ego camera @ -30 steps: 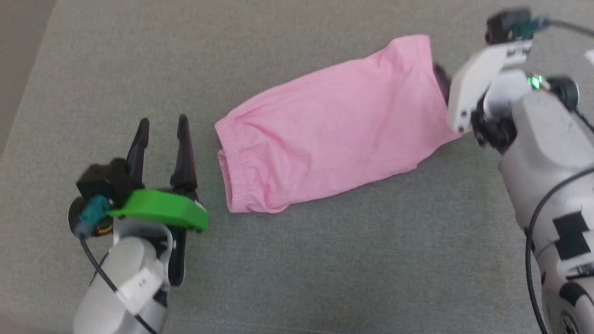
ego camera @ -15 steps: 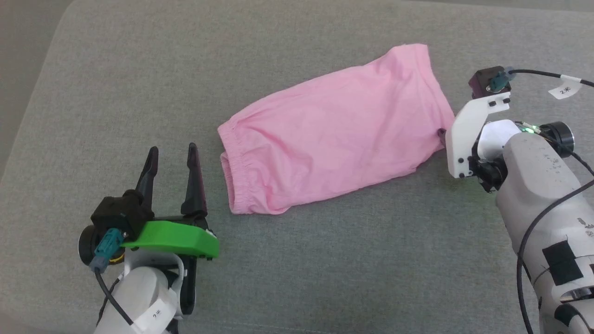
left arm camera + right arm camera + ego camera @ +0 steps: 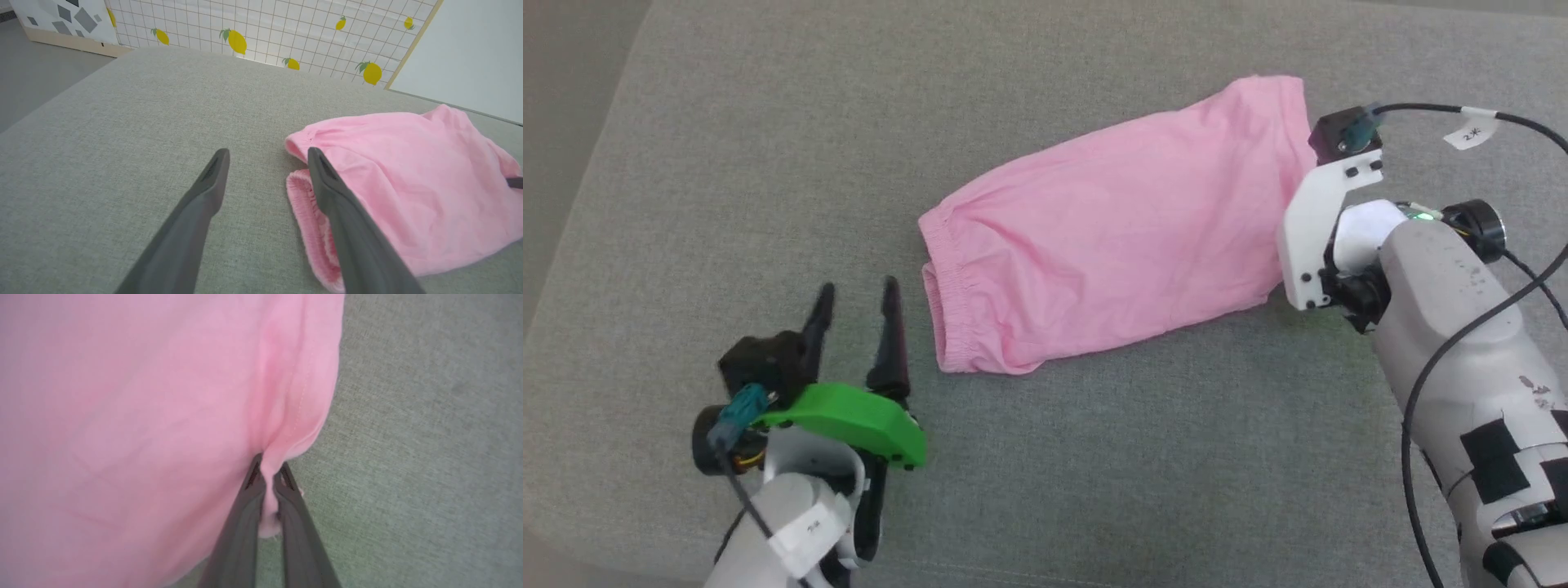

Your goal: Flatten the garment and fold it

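The thin, limp pink shorts lie on the grey cushion, hem pinched in the closed right claw, while the firmer waistband, likely the best hold, sits just right of the parted, empty left claw.

Worktop: covered in grey woven cloth; a rounded corner is seen at upper left. The pink garment is laid directly on it, slanted, with its gathered waistband turned leftward.

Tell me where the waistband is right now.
In the head view, the waistband sits at the left end of the garment, on the grey cushion, just right of the open left gripper.
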Controlling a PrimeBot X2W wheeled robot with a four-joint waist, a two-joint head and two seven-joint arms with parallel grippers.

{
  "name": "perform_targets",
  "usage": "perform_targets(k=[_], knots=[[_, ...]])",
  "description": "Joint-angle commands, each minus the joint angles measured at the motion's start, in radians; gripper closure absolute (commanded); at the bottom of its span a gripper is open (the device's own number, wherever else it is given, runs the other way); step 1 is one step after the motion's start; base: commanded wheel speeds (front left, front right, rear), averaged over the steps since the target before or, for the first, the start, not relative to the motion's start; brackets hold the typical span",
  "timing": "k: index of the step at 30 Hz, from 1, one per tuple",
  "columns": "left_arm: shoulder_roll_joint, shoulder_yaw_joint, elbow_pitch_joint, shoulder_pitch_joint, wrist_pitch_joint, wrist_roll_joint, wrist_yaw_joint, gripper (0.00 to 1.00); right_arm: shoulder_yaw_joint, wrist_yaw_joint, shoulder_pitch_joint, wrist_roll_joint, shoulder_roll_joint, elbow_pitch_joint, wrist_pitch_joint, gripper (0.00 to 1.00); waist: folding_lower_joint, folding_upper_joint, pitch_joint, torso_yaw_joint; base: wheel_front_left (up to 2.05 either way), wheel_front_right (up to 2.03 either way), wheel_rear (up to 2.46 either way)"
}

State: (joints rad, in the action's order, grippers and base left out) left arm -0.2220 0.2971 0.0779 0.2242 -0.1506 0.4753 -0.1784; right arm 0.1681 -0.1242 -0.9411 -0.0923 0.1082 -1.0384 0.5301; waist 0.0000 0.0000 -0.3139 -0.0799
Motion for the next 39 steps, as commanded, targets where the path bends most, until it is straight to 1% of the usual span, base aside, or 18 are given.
perform_targets(k=[1,2,7,11,14,17,22,23,24,27,32,36,39], knots=[[0.002,0.015,-0.012,0.011,0.055,0.007,-0.009,0.0,0.009,-0.007,0.047,-0.016,0.002,-0.007,0.017,1.0,0.0,0.0,0.014,0.001,0.0,0.0,0.0],[0.006,0.023,-0.022,0.014,0.096,0.018,-0.012,0.0,0.009,-0.007,0.047,-0.023,0.007,0.003,0.017,1.0,0.0,0.0,0.02,0.001,0.0,0.0,0.0],[0.007,0.088,-0.076,0.025,0.442,0.077,-0.069,0.0,0.008,-0.007,0.056,-0.043,0.033,0.053,0.022,1.0,0.0,0.0,0.039,0.001,0.0,0.0,0.0],[0.001,0.11,-0.093,0.067,0.594,0.084,-0.114,0.0,0.008,-0.007,0.071,-0.048,0.039,0.085,0.037,1.0,0.0,0.0,0.038,0.002,0.0,0.0,0.0],[0.004,0.12,-0.052,0.106,0.644,0.077,-0.133,0.0,0.013,-0.007,0.081,-0.05,0.039,0.11,0.05,1.0,0.0,0.0,0.027,0.006,0.0,0.0,0.0],[0.013,0.129,0.028,0.139,0.672,0.072,-0.145,0.0,0.019,-0.007,0.091,-0.053,0.038,0.139,0.063,1.0,0.0,0.0,0.013,0.014,0.0,0.0,0.0],[0.034,0.137,0.144,0.159,0.695,0.092,-0.137,0.0,0.028,-0.007,0.104,-0.061,0.039,0.183,0.08,1.0,0.0,0.0,-0.003,0.029,0.0,0.0,0.0],[0.038,0.14,0.16,0.158,0.697,0.101,-0.128,0.62,0.029,-0.007,0.108,-0.063,0.04,0.192,0.083,1.0,0.0,0.0,-0.004,0.031,0.0,0.0,0.0],[0.043,0.141,0.168,0.156,0.696,0.11,-0.118,1.0,0.029,-0.007,0.11,-0.065,0.042,0.199,0.085,1.0,0.0,0.0,-0.005,0.033,0.0,0.0,0.0],[0.052,0.135,0.178,0.152,0.676,0.134,-0.091,1.0,0.025,-0.007,0.119,-0.074,0.051,0.227,0.088,1.0,0.0,0.0,0.0,0.036,0.0,0.0,0.0],[0.044,0.104,0.168,0.155,0.623,0.155,-0.064,1.0,0.015,-0.007,0.145,-0.101,0.069,0.279,0.088,1.0,0.0,0.0,0.034,0.035,0.0,0.0,0.0],[0.023,0.08,0.158,0.144,0.605,0.169,-0.057,1.0,0.023,-0.007,0.199,-0.142,0.095,0.343,0.105,1.0,0.0,0.0,0.078,0.043,0.0,0.0,0.0],[0.007,0.063,0.151,0.118,0.602,0.183,-0.057,1.0,0.022,-0.007,0.268,-0.187,0.118,0.414,0.122,1.0,0.0,0.0,0.11,0.056,0.0,0.0,0.0]])
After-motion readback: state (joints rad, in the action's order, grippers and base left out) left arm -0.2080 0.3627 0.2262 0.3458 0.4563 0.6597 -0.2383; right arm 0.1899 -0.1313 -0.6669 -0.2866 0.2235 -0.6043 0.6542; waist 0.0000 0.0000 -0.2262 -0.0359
